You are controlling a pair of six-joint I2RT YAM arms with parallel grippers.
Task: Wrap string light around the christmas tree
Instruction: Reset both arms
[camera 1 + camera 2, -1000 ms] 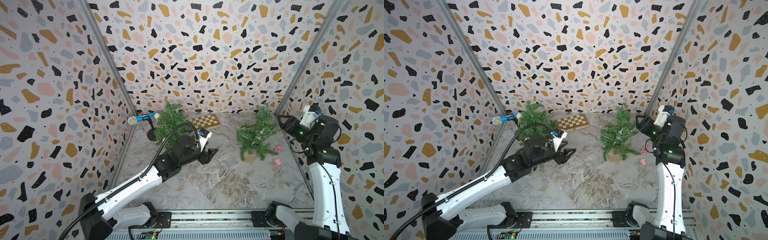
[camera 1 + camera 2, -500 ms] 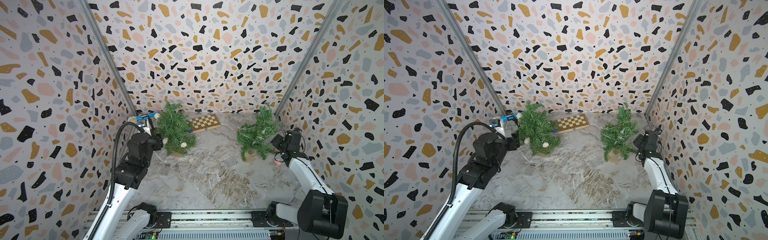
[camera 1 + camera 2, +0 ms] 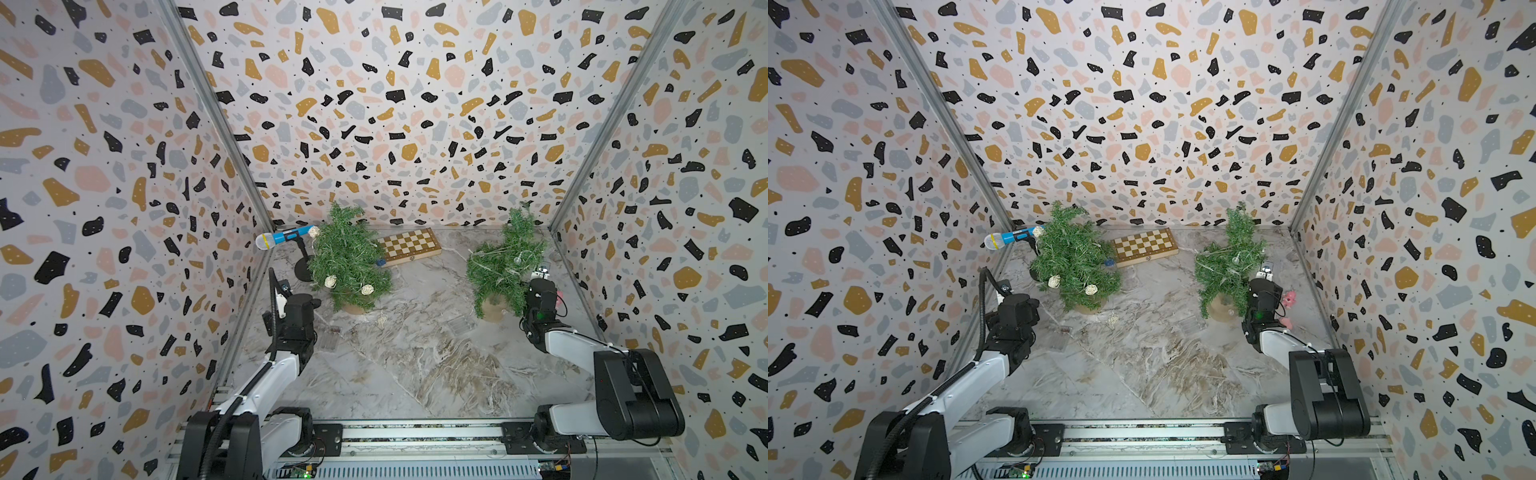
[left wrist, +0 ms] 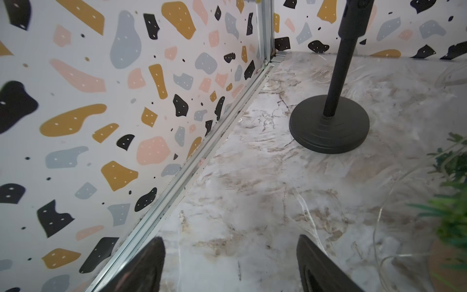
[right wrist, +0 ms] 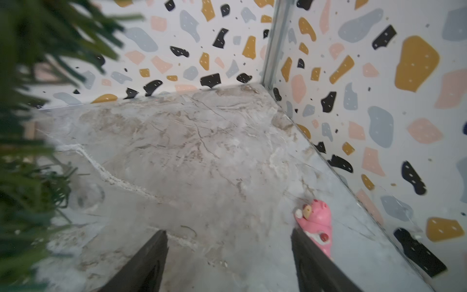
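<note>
Left gripper jaws apart, empty, front-left of chessboard, right gripper jaws apart, empty, front-right of chessboard, string light draped on christmas tree right of chessboard, rattan-ball tree just left of it.

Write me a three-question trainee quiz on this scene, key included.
1. True or false: the left hand and the right hand each hold something.
2. What lies flat near the back wall? A) chessboard B) book C) plate
3. What colour is the small toy beside the right hand?
Key: 1 false, both hands stand open and empty. 2 A. 3 pink.
</note>
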